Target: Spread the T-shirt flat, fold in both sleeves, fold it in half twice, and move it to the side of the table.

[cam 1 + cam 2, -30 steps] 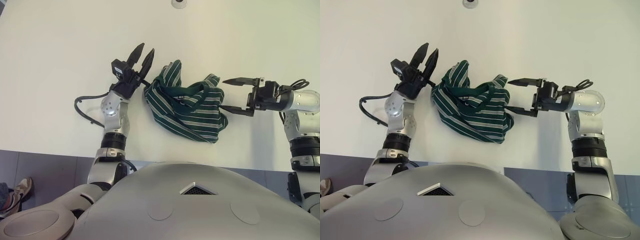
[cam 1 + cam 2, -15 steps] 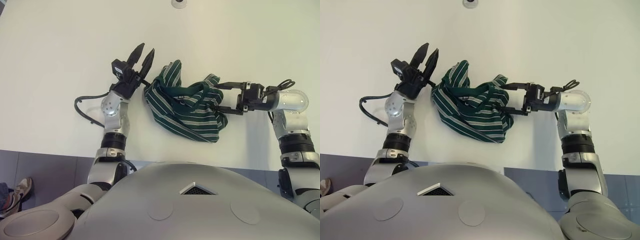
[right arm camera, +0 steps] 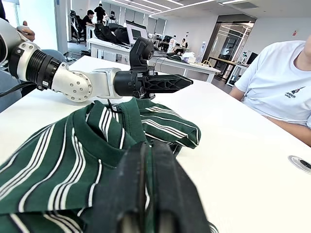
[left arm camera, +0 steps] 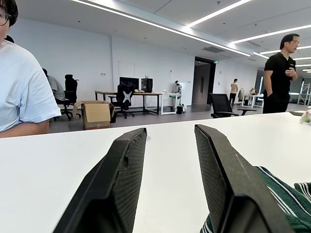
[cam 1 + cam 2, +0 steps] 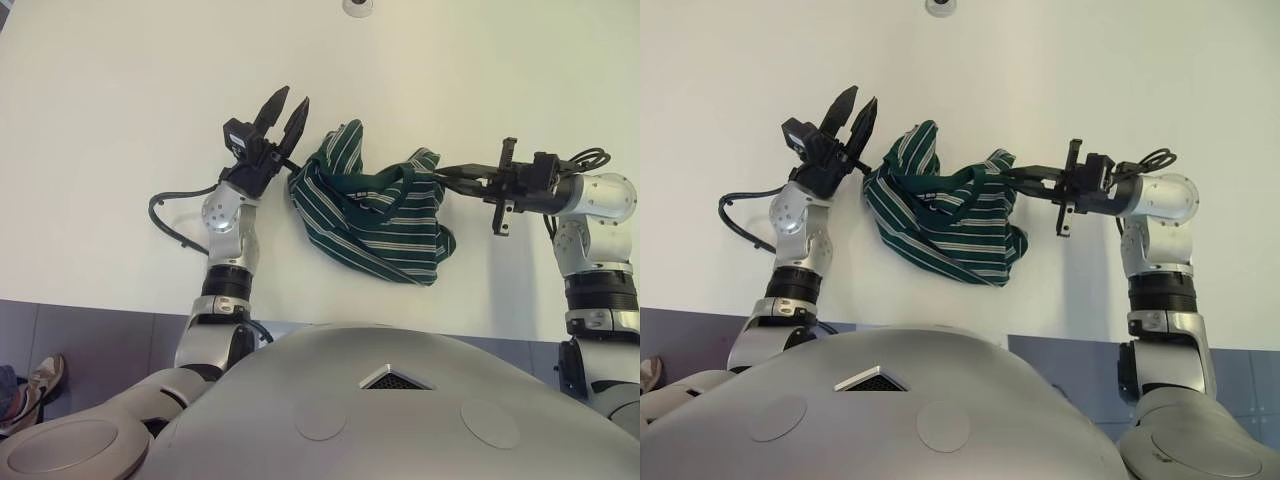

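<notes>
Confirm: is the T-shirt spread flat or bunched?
Bunched: the T-shirt lies in a crumpled heap, right claw shut on its edge.

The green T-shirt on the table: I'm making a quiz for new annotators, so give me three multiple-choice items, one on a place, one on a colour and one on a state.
1. Where is the left gripper relative to the dark green striped fabric T-shirt on the white table?
A. Just off its left edge.
B. Above its middle.
C. Off its right edge.

2. What colour are the T-shirt's stripes?
A. Yellow.
B. White.
C. Red.

3. How does the T-shirt lie?
A. Spread flat.
B. Folded into a square.
C. Crumpled in a heap.

Answers:
1 A: the head views show the open gripper beside the shirt's left edge.
2 B: thin white lines cross the green cloth.
3 C: the shirt is bunched up, and the right gripper is shut on its right edge.
</notes>
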